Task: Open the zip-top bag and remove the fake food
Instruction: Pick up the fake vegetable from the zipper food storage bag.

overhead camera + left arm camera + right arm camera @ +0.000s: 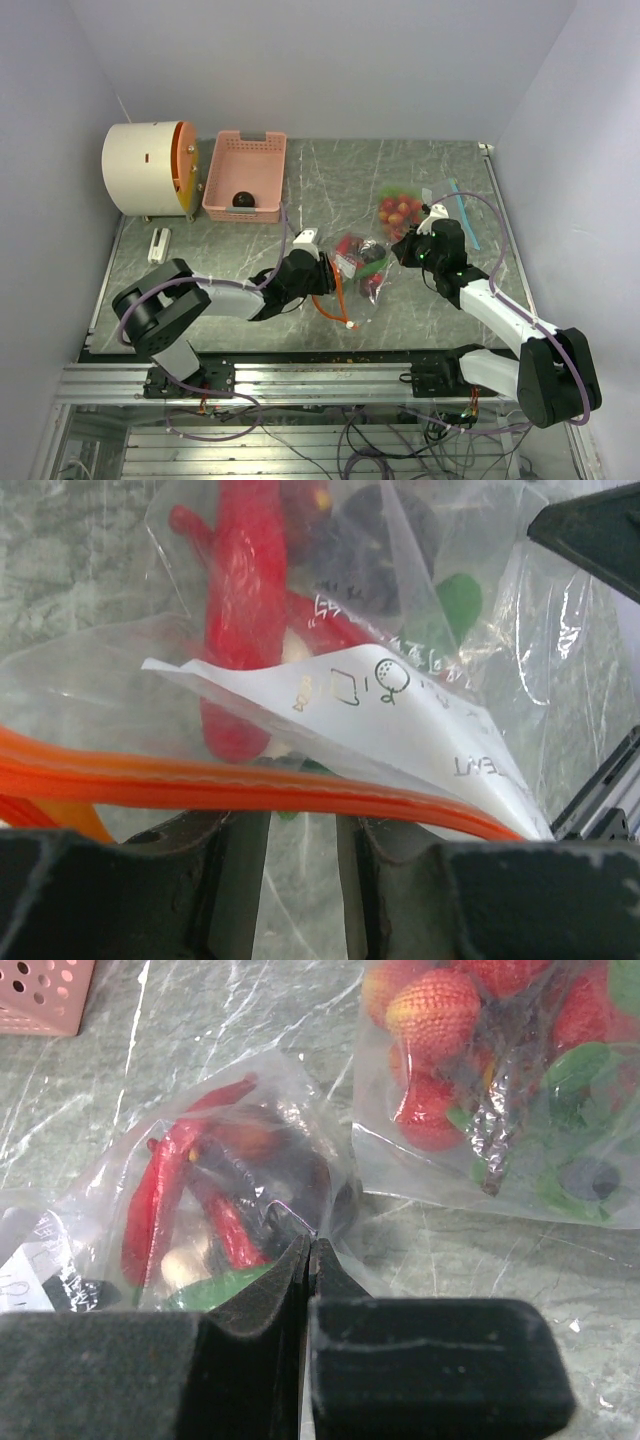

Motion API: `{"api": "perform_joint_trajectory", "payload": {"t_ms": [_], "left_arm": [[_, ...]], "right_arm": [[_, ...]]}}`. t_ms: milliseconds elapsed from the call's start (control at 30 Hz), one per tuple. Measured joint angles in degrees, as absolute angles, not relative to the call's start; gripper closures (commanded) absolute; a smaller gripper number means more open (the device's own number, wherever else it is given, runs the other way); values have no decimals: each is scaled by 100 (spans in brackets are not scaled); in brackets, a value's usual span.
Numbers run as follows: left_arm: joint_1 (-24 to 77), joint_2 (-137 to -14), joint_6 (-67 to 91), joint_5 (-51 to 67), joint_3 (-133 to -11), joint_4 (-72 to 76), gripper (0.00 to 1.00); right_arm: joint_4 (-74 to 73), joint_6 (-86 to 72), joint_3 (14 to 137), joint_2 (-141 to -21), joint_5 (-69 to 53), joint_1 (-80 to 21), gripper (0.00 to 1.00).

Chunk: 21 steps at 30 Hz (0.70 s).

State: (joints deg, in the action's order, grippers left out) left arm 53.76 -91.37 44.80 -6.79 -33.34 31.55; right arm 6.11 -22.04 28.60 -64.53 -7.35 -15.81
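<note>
The clear zip-top bag (362, 262) lies mid-table between my two grippers. Through its film I see the fake food (240, 600): long red peppers, a dark purple piece and something green (160, 1190). The bag's orange zip strip (200, 780) runs across just beyond the tips of my left gripper (303, 820). Its jaws stand a little apart, with only clear film showing in the gap (328, 272). A white paper label (400, 710) sits inside the bag. My right gripper (310, 1245) is shut, pinching the bag's film at its right side (403, 248).
A second clear bag (400, 208) with a blue zip, full of toy strawberries (440, 1020), lies just behind the right gripper. A pink slotted basket (245, 160) holding a dark ball stands at the back left beside a white-and-orange drum (150, 168). A small white block (158, 245) lies at the left.
</note>
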Motion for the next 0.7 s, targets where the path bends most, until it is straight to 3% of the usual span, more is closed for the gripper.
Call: {"api": "perform_joint_trajectory", "payload": {"t_ms": [333, 500, 700], "left_arm": [[5575, -9598, 4084, -1865, -3916, 3105, 43], [5706, -9841, 3863, -2427, -4224, 2932, 24], [5813, -10184, 3551, -2965, -4466, 2777, 21]], "right_arm": [[617, -2202, 2853, -6335, -819, -1581, 100], [620, -2204, 2845, -6351, -840, -1581, 100], [620, -2202, 2845, -6346, -847, -1581, 100]]}}
